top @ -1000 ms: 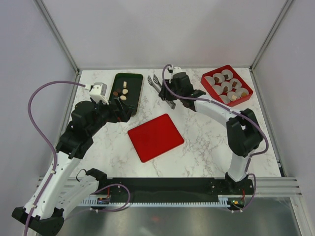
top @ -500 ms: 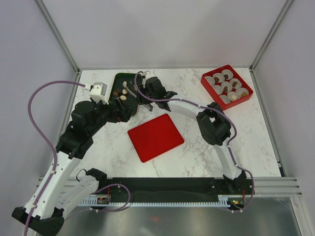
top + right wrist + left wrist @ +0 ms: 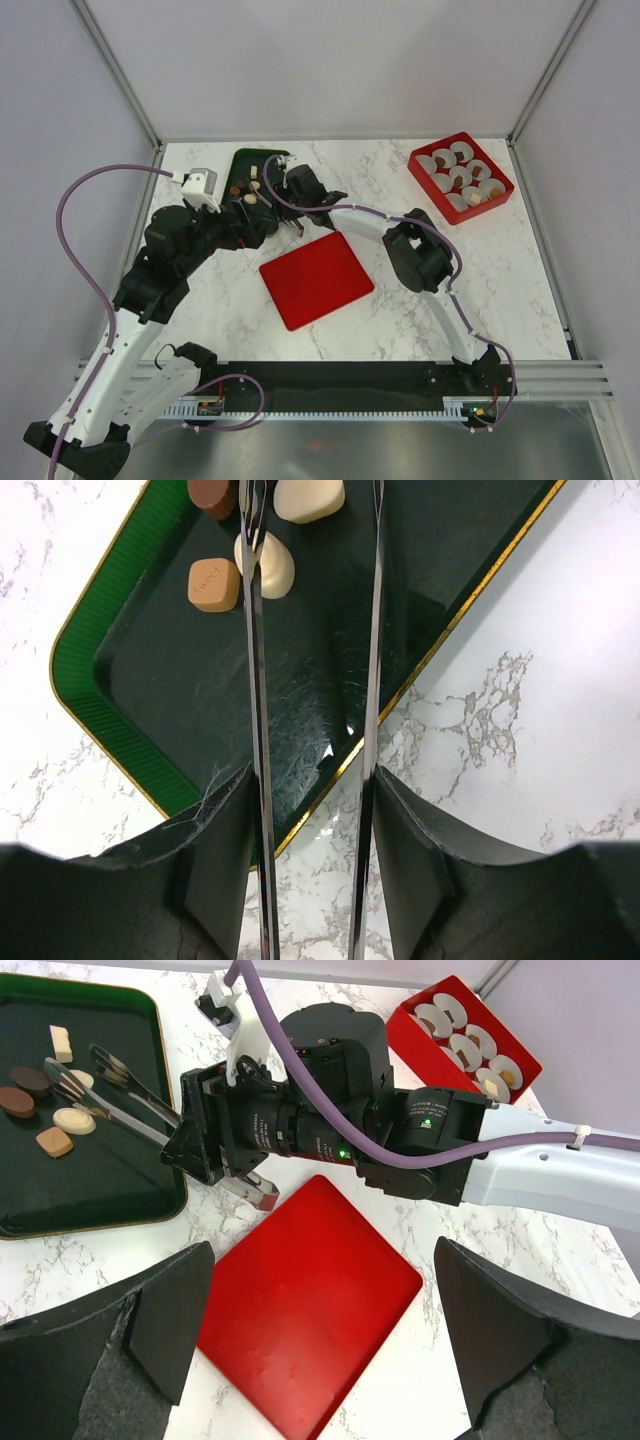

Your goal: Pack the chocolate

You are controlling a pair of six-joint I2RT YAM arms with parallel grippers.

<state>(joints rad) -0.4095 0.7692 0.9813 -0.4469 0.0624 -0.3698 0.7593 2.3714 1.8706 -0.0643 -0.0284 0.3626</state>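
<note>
The chocolate lies in a green tray: a tan piece, two cream ones and a brown one at the top edge of the right wrist view. My right gripper is part open, holding metal tongs, whose two arms reach out over the tray, spread apart, with tips near the candies. From above, the right gripper sits at the tray's right edge by the chocolate. The tongs show over the tray in the left wrist view. My left gripper hangs open above a red lid.
A red box of white paper cups, some with candies in them, stands at the back right. The red lid lies flat mid-table. My left gripper hovers just left of the right gripper, near the tray's front end.
My right arm has swung left from the table's middle back to the green tray, carrying the tongs, whose arms have spread a little. The left arm has not moved.
</note>
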